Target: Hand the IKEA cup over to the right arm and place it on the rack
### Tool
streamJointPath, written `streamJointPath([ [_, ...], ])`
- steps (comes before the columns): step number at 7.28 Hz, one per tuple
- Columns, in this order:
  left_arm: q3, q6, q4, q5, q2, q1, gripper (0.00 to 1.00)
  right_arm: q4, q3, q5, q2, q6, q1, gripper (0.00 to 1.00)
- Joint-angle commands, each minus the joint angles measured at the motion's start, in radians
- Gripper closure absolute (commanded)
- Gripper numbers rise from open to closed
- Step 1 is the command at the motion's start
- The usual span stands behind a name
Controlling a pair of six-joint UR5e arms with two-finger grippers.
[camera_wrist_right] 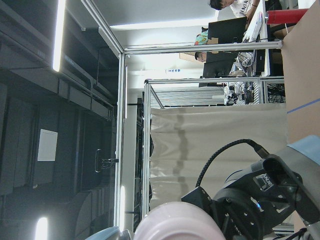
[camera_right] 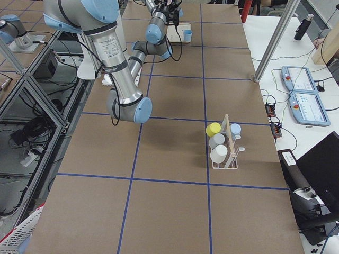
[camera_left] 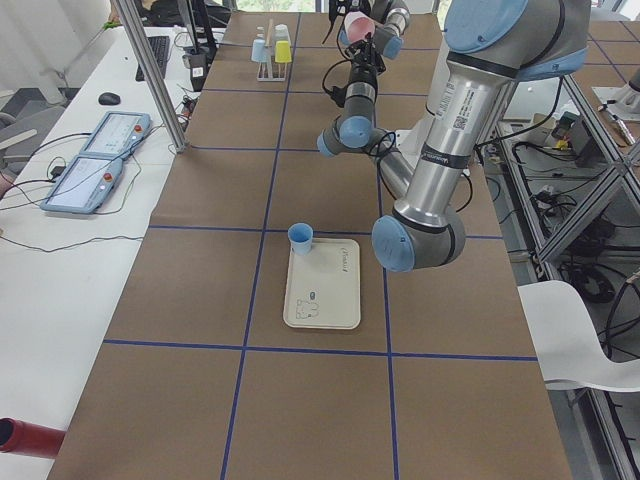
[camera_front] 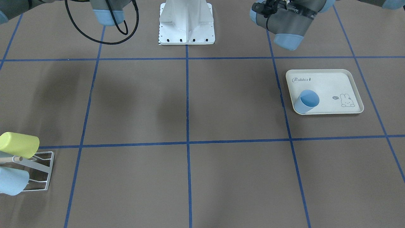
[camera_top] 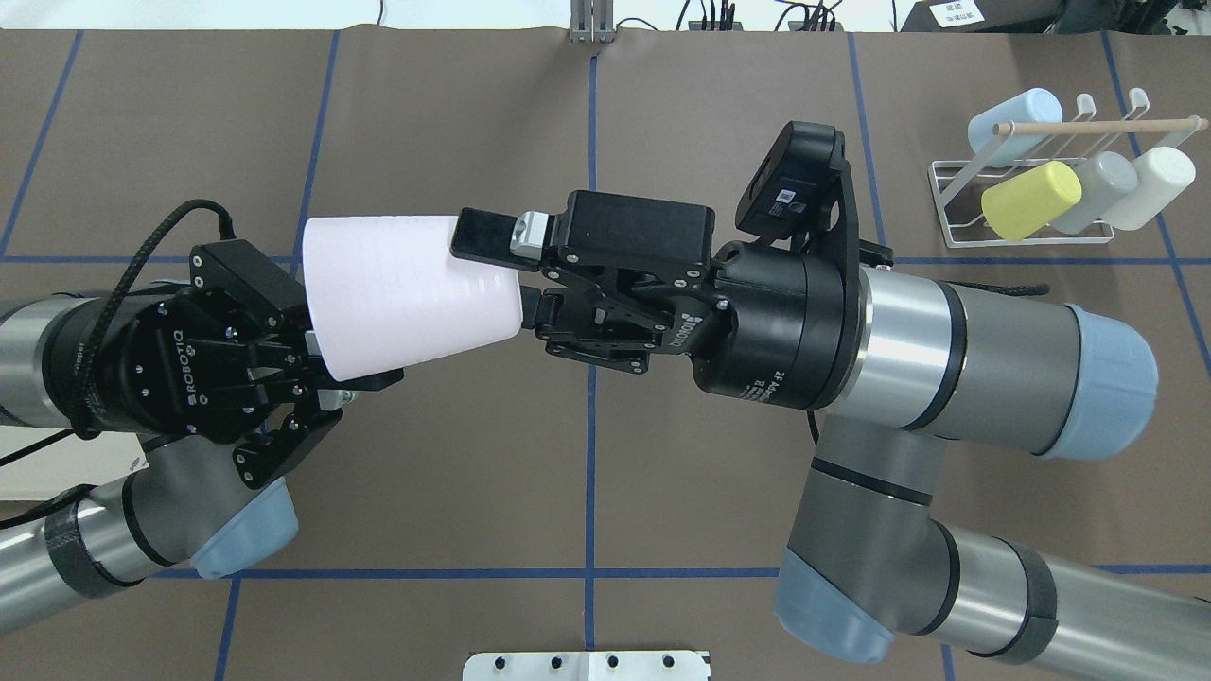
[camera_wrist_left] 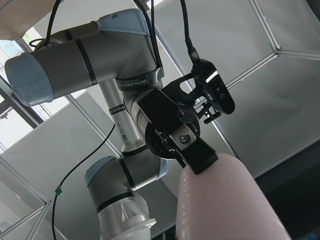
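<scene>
We see the pink cup (camera_top: 407,284) aloft at mid-frame of the overhead view, lying sideways btwn the two arms. L gripper (camera_top: 326,359) is clenched on its wide rim end. R gripper (camera_top: 506,272) straddles the narrow base, one pad (camera_wrist_left: 192,150) flat on the wall, but we can't tell if it's clamped. Rack (camera_top: 941,203) sits upper right w/ four cups on it, well apart. At the front view's right, a tray (camera_front: 329,79) carries a blue cup (camera_front: 307,100).

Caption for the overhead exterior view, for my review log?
Mid-air handover: left tool holds pink cup by its wide end, right tool straddles its narrow end.
</scene>
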Motion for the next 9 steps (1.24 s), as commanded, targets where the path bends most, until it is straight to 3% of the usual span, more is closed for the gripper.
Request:
streamJointPath([
  [1,0.0,-0.001,0.003,0.0,0.001,0.0,0.29,0.0,0.0,0.0,0.0,0.0,0.001,0.65],
  [2,0.0,-0.003,0.003,-0.001,0.004,-0.001,0.0,0.0,0.0,0.0,0.0,0.0,0.001,0.66],
  [4,-0.014,0.017,-0.002,-0.009,0.069,-0.035,0.0,0.002,0.006,0.0,-0.002,0.002,0.009,0.66],
  [6,-0.003,0.217,0.016,-0.065,0.19,-0.104,0.0,-0.009,0.005,-0.017,-0.051,-0.007,0.082,0.66],
  [8,0.002,0.419,0.305,-0.365,0.185,-0.285,0.0,-0.017,0.008,0.055,-0.195,-0.116,0.188,0.66],
  [9,0.006,0.587,0.417,-0.386,0.199,-0.311,0.0,-0.017,0.008,0.084,-0.27,-0.186,0.238,0.66],
])
